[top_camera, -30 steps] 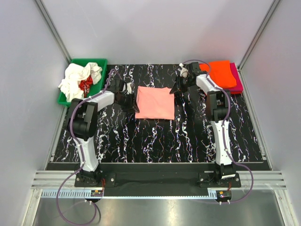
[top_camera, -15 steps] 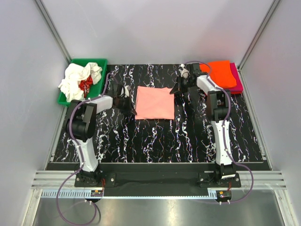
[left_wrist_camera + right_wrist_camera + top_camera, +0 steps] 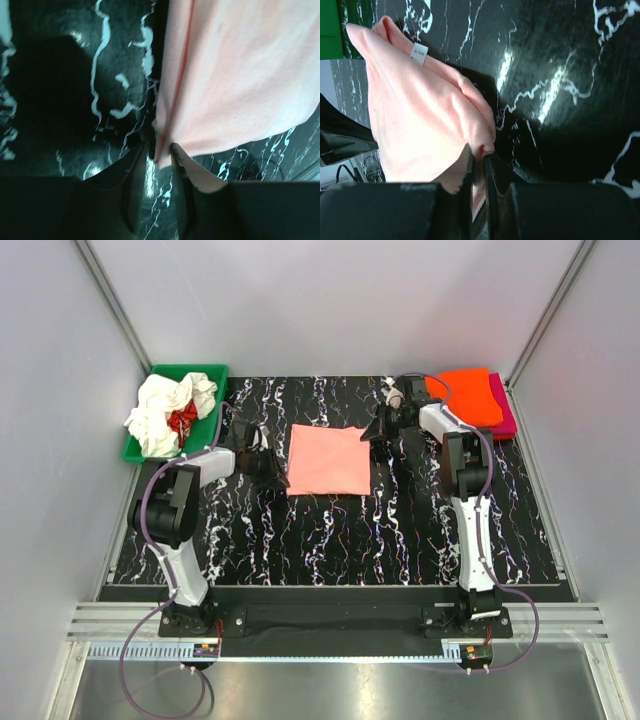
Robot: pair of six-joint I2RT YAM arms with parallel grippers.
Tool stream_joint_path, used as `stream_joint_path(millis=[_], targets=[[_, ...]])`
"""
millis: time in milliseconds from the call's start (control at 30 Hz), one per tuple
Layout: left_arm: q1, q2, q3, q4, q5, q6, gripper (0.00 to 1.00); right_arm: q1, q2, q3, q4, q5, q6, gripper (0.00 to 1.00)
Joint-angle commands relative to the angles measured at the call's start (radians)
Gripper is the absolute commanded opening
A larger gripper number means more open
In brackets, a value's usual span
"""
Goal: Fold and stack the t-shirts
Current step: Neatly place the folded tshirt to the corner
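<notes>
The salmon-pink t-shirt [image 3: 330,460] lies folded into a rectangle at mid-table. My left gripper [image 3: 280,478] is at its near-left corner. In the left wrist view [image 3: 159,152] the jaws stand narrow with the shirt's corner [image 3: 240,75] between them. My right gripper [image 3: 372,432] is at the far-right corner. In the right wrist view [image 3: 482,152] it is shut on a bunched fold of the shirt [image 3: 420,115]. An orange t-shirt [image 3: 470,395] lies folded on a magenta one [image 3: 503,418] at the back right. White shirts [image 3: 160,410] and a red one [image 3: 182,420] are crumpled in the bin.
The green bin [image 3: 200,370] stands at the back left corner, and its edge also shows in the right wrist view [image 3: 330,30]. The black marbled mat [image 3: 330,540] covers the table. Grey walls close in on the left, back and right.
My left gripper has slid along the shirt's left edge toward its near-left corner, and the left elbow has swung outward. The right gripper and the shirt have hardly moved.
</notes>
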Motion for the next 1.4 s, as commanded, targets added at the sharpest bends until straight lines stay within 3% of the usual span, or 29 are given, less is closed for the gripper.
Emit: stream_joint_path(millis=[0, 267, 567, 933, 1367], targets=[[0.016, -0.088, 0.075, -0.183, -0.090, 0.085, 0.32, 0.000, -0.124, -0.055, 0.015, 0.073, -0.015, 0.00], [0.018, -0.275, 0.190, -0.288, 0.006, 0.196, 0.36, 0.000, -0.311, -0.131, 0.018, 0.179, -0.067, 0.00], [0.012, -0.386, 0.089, -0.259, 0.149, 0.227, 0.37, 0.000, -0.496, -0.154, -0.070, 0.336, -0.227, 0.00], [-0.017, -0.437, 0.037, -0.211, 0.175, 0.222, 0.37, -0.010, -0.649, -0.091, -0.171, 0.555, -0.389, 0.00], [-0.017, -0.423, 0.032, -0.201, 0.206, 0.213, 0.38, -0.116, -0.651, 0.040, -0.240, 0.529, -0.455, 0.00]])
